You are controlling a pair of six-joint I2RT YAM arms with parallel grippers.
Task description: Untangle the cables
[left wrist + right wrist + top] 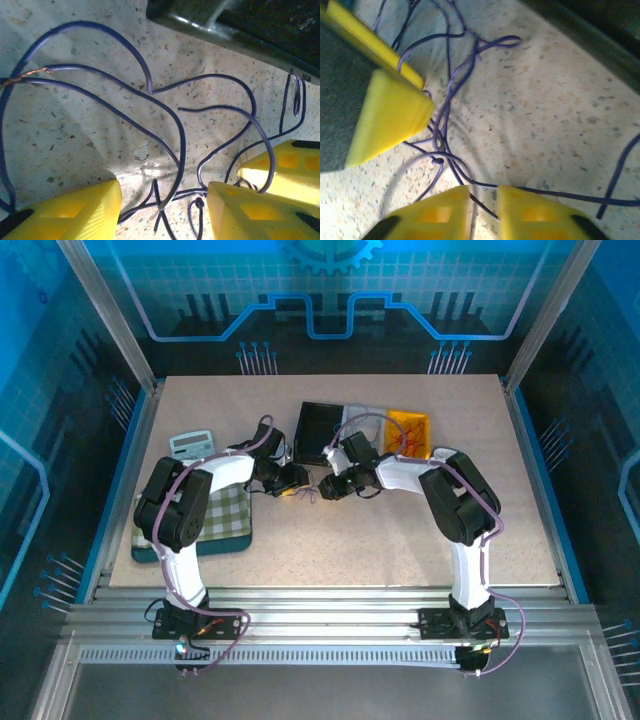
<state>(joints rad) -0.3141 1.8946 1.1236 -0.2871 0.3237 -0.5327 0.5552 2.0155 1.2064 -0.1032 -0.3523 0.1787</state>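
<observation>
Purple strands of the cables point(312, 492) lie in a loose tangle on the table point(400, 540), directly between the two grippers, which face each other across it. At the left gripper point(162, 215) the jaws stand wide; several strands run through the gap, none visibly pinched. At the right gripper point(483, 200) the jaws stand at a narrow slit, still closing on a single dark strand, and a small knot point(438, 161) sits just beyond the tips. From there the bundle's long axis runs straight away toward the left gripper's fingers point(390, 115). We judge both arms equally near, and a pull along this line likelier to tighten the knot than a sideways one. We note a flat, speckled surface that should let wire slide, with the black bin point(325, 435) close behind and open table toward the bases.
</observation>
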